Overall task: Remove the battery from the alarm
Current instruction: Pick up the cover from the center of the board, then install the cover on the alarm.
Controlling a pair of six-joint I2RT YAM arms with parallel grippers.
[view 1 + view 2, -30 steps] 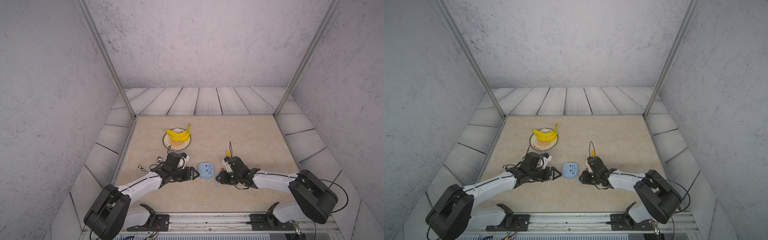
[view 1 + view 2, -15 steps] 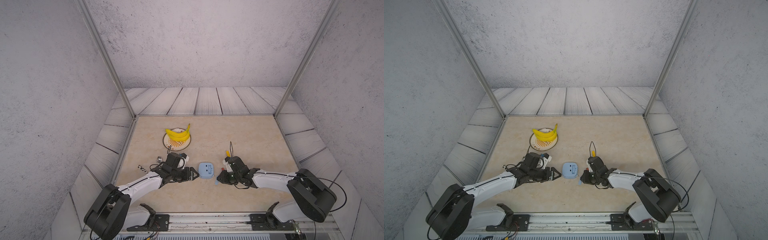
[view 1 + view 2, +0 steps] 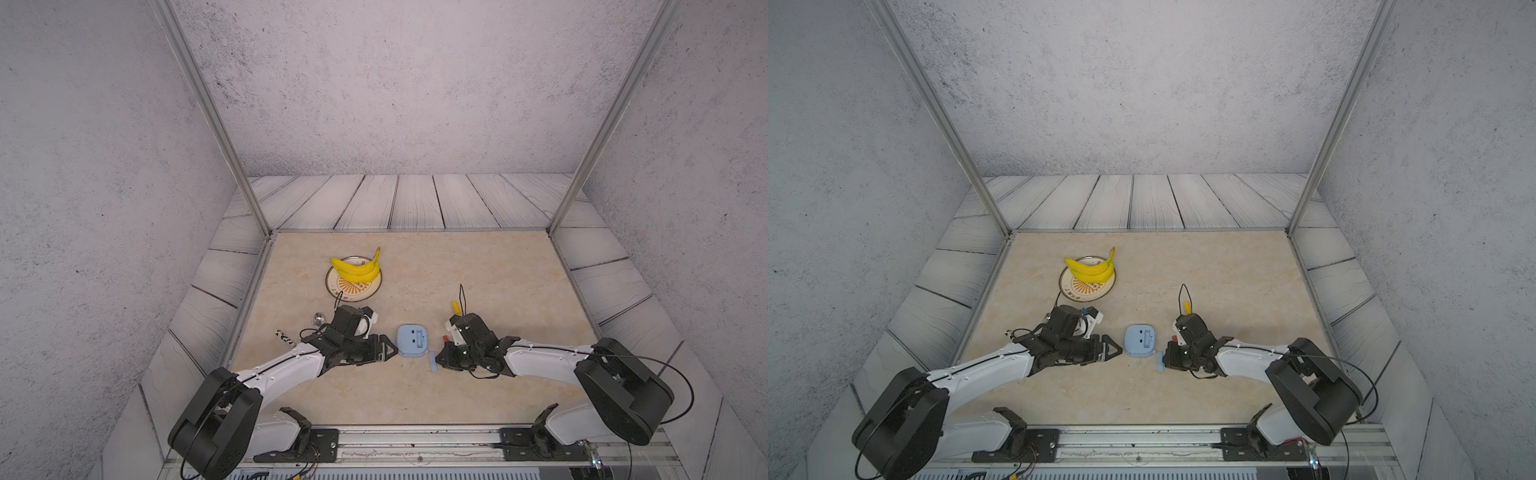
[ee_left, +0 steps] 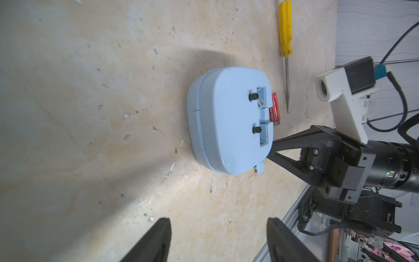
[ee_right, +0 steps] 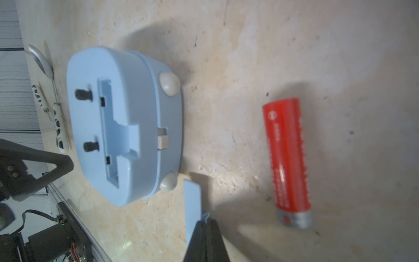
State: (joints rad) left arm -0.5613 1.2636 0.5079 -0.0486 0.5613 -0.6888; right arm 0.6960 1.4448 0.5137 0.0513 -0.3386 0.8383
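Likely light, stiff and roll-prone, the battery [image 5: 286, 156], just beside the right pincer [image 5: 205, 223] clamped on the cover [image 5: 192, 199], wants a mid-body grip; the left pincer [image 4: 218, 219] gapes.

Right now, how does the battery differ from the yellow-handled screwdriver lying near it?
The battery is a stubby red cylinder with a silver end, while the screwdriver has a yellow handle and a thin metal shaft. The battery is far shorter than the screwdriver. The battery lies close to the alarm without touching it, and the screwdriver lies farther out. Both lie flat on the table.
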